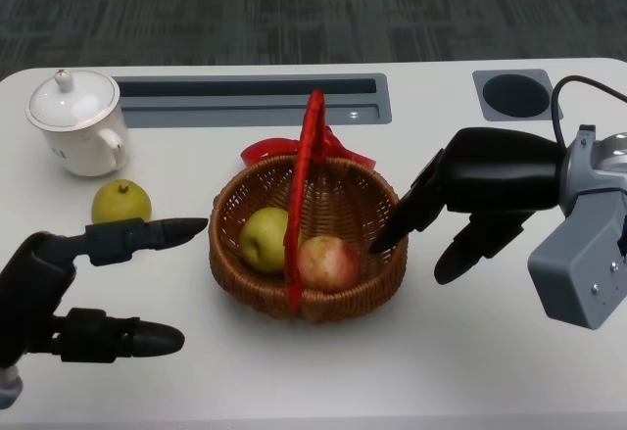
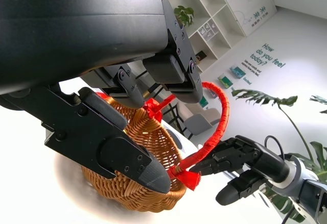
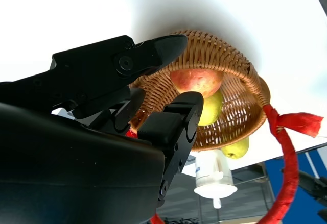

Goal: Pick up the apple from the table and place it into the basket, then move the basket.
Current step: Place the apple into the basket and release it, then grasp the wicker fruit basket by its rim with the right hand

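Left hand (image 1: 88,293) (open) near basket (image 1: 235,216) rim, not touching.

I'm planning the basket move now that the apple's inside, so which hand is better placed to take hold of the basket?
Probably the right hand: its fingers already reach the basket rim beside the apple. The left hand sits open, apart from the basket's other side.

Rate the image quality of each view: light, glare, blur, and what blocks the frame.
Head view: even light, sharp, a soft shadow beside the basket. Left wrist view: the left robot hand fills much of the frame, and the table is blown out white. Right wrist view: the tabletop is overexposed, the right robot hand is dark and blocks half the frame, the apple stays clear.
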Controlling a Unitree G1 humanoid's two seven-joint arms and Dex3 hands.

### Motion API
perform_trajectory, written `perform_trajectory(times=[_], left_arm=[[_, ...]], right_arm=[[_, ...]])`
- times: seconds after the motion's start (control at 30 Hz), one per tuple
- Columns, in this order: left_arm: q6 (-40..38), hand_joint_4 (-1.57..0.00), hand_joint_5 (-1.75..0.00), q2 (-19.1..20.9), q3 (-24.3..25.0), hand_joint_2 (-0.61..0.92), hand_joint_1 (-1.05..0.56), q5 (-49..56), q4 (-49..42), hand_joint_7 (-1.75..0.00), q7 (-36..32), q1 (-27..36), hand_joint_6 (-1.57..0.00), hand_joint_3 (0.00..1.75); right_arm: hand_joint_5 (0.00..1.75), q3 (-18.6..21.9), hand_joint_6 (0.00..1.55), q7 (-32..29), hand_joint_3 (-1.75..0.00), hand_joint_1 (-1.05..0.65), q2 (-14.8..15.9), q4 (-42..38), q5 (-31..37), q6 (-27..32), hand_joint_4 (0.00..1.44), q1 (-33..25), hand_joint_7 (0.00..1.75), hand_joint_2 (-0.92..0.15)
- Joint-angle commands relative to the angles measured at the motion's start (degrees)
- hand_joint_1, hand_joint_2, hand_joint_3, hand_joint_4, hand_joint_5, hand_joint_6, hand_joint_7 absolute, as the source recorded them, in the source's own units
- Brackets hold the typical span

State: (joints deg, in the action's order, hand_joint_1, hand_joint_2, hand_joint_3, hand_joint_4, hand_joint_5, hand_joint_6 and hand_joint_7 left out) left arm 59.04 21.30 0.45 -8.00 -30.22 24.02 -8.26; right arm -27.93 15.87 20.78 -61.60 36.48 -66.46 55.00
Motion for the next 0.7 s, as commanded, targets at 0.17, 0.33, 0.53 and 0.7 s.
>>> perform_trajectory(times=[0.17, 0.33, 0.53, 0.7], left_arm=[[-0.7, -0.86, -0.02, -0.7, 0.8, 0.71, -0.6, 0.9, 1.7, -0.01, -0.5, 0.9, -0.78, 0.0], [-0.7, -0.87, -0.02, -1.4, 1.4, 0.71, -0.6, 1.7, 2.3, -0.01, -1.3, 1.3, -0.79, 0.0], [-0.9, -0.88, -0.01, -2.4, 1.9, 0.71, -0.58, 1.9, 3.5, -0.01, -1.6, 1.9, -0.8, 0.0], [-1.0, -0.88, -0.01, -2.5, 2.1, 0.71, -0.57, 1.7, 4.2, -0.01, -1.4, 2.2, -0.8, 0.0]], right_arm=[[0.03, -3.6, 0.83, 0.3, -0.02, -0.65, 0.3, 0.0, 2.0, -2.5, 0.92, 1.0, 0.0, -0.91], [0.01, -5.7, 0.79, -1.0, -0.04, -0.64, -1.4, 0.7, 3.0, -3.6, 0.88, 0.6, 0.0, -0.92], [0.01, -6.4, 0.8, -5.0, -0.05, -0.64, -2.2, 1.7, 5.1, -4.4, 0.89, 1.9, 0.01, -0.91], [0.01, -5.9, 0.8, -6.5, -0.02, -0.62, -1.5, 2.4, 5.3, -6.3, 0.91, 3.9, 0.0, -0.91]])
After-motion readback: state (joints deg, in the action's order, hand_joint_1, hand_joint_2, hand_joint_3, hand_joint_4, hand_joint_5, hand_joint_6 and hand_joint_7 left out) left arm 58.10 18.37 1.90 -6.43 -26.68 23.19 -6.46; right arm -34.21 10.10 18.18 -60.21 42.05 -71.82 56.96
